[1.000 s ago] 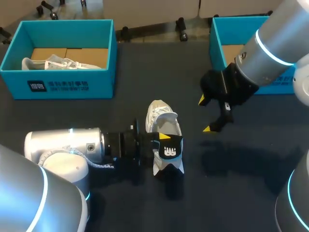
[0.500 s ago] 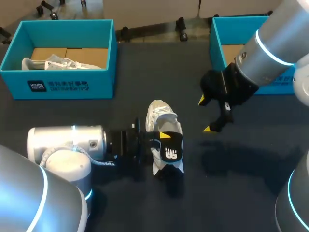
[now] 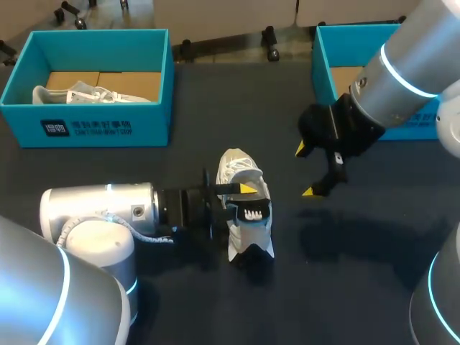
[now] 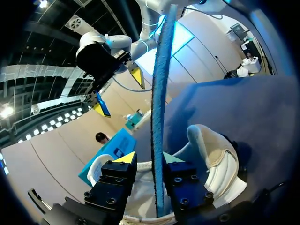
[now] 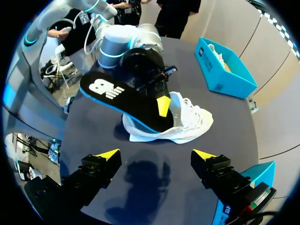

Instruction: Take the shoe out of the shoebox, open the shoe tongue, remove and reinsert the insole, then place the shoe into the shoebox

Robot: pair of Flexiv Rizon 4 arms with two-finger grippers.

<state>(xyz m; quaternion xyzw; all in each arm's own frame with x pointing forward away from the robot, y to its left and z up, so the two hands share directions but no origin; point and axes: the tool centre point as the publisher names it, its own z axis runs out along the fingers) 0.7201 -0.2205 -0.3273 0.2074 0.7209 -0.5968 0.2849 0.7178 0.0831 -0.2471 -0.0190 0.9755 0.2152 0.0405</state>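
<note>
Since the white shoe (image 3: 236, 167) lies on the dark counter (image 3: 374, 273) and not in either teal box, the first step of the task counts as done. I judge the tongue step done too, because the insole (image 5: 126, 101) is up out of the shoe. The left claw (image 4: 149, 158) is closed on that insole, one yellow-tipped finger on each face of it. From its own wrist the insole shows edge-on as a thin blue strip running straight out ahead between the fingers, with the shoe's opening just under and ahead of them. Seen from the right wrist, the black insole slants over the shoe, though I cannot make out whether its lower end is quite free of the opening or rests inside it. The right claw (image 5: 155, 154) hangs wide open with nothing in it, above bare counter, with the shoe and insole ahead of it and well apart from both fingers. By my reckoning, what remains is to slide the insole back in, seat it flat, and then carry the shoe to a shoebox. One shoebox (image 3: 323, 65) stands just beside the right claw. The other box (image 3: 144, 126), well apart from both claws, already holds a second shoe (image 3: 79, 93).
</note>
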